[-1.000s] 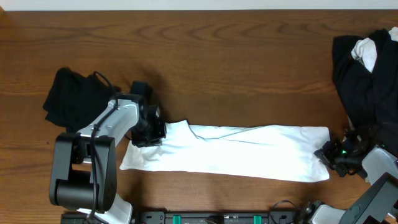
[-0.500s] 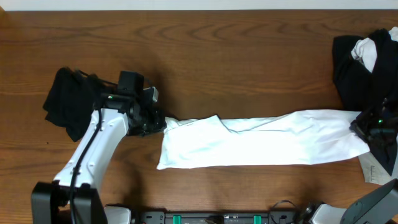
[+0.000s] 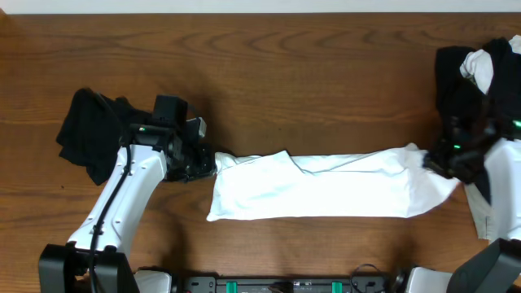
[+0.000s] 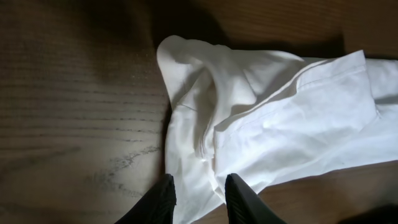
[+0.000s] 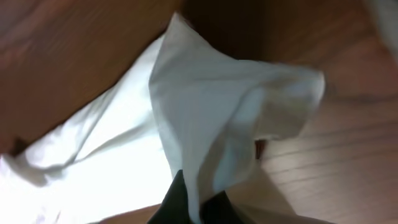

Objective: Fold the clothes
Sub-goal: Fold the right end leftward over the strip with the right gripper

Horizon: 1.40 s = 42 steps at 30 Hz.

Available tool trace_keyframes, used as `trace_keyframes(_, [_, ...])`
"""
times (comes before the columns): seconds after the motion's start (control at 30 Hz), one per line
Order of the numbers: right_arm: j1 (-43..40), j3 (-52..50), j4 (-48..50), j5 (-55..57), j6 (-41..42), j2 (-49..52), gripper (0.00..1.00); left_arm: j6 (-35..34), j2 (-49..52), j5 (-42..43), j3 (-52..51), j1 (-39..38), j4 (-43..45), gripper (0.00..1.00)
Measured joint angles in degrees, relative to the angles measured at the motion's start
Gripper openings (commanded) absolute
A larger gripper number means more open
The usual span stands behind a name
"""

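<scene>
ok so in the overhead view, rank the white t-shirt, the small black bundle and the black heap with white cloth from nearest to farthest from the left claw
1. white T-shirt: its left end sits right at the left claw.
2. small black bundle: farther left, beside the arm.
3. black heap with white cloth: far right, at the back.

Clamped on T-shirt (image 3: 317,191): right end effector (image 3: 435,160) (image 5: 199,199).

black fabric bundle (image 3: 85,134) at left; black garment heap (image 3: 466,94) with white cloth (image 3: 480,69) at right.
</scene>
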Motion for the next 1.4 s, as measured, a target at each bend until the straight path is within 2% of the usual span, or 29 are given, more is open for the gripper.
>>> trace_keyframes(0.47, [24.2, 0.0, 0.5, 3.9, 9.5, 0.1, 0.01, 0.0, 0.0, 0.0, 0.0, 0.0, -0.1, 0.3])
trace_keyframes(0.87, [33.1, 0.0, 1.8, 5.4, 14.0, 9.5, 0.02, 0.0, 0.0, 0.0, 0.0, 0.0, -0.2, 0.3])
trace_keyframes(1.0, [35.9, 0.0, 2.7, 5.4, 14.6, 11.6, 0.08, 0.0, 0.0, 0.0, 0.0, 0.0, -0.2, 0.3])
trace_keyframes(1.23, [39.5, 0.0, 3.7, 5.2, 15.6, 12.3, 0.35, 0.0, 0.0, 0.0, 0.0, 0.0, -0.2, 0.3])
trace_keyframes(1.4, [40.3, 0.0, 3.7, 5.2, 15.6, 12.3, 0.39, 0.0, 0.0, 0.0, 0.0, 0.0, -0.2, 0.3])
